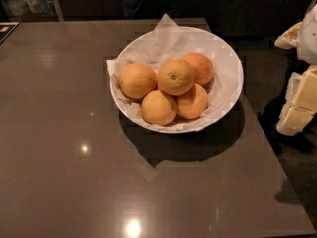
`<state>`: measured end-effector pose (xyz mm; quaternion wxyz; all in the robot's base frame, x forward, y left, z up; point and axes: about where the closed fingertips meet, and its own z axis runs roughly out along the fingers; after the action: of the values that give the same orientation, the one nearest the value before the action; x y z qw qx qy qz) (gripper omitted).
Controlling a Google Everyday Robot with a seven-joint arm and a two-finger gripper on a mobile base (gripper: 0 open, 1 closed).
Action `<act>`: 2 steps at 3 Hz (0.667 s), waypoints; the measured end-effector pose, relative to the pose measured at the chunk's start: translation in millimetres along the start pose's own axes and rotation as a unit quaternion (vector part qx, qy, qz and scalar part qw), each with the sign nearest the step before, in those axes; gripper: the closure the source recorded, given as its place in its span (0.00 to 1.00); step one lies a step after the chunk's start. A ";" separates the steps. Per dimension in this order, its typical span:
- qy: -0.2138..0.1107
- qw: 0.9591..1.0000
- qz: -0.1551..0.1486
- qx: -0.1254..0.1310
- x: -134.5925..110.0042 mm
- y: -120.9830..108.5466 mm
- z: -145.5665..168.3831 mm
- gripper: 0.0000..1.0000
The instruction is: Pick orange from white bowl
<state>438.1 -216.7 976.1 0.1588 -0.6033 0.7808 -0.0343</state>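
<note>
The white bowl (225, 58), lined with crumpled white paper, stands on the dark table toward its back right. Several oranges lie in it. The orange (202, 66) of deeper reddish-pink tone sits at the back right of the pile, partly behind a paler orange (175, 77) that rests on top. Other paler ones lie at the left (137, 81) and front (158, 107). My gripper (299, 103) is at the right edge of the view, off the table's right side, well apart from the bowl and roughly level with it.
The glossy dark table (74, 148) stretches left and front of the bowl; its right edge runs close to the bowl. Dark floor lies to the right, under the arm. Dark furniture stands behind the table.
</note>
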 end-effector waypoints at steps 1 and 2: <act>0.000 1.000 0.000 0.000 0.0 0.0 0.0 0.00; 0.001 1.000 -0.011 0.003 -9.0 -2.9 -1.7 0.00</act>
<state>442.4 -209.2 980.3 0.1593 -0.6114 0.7741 -0.0395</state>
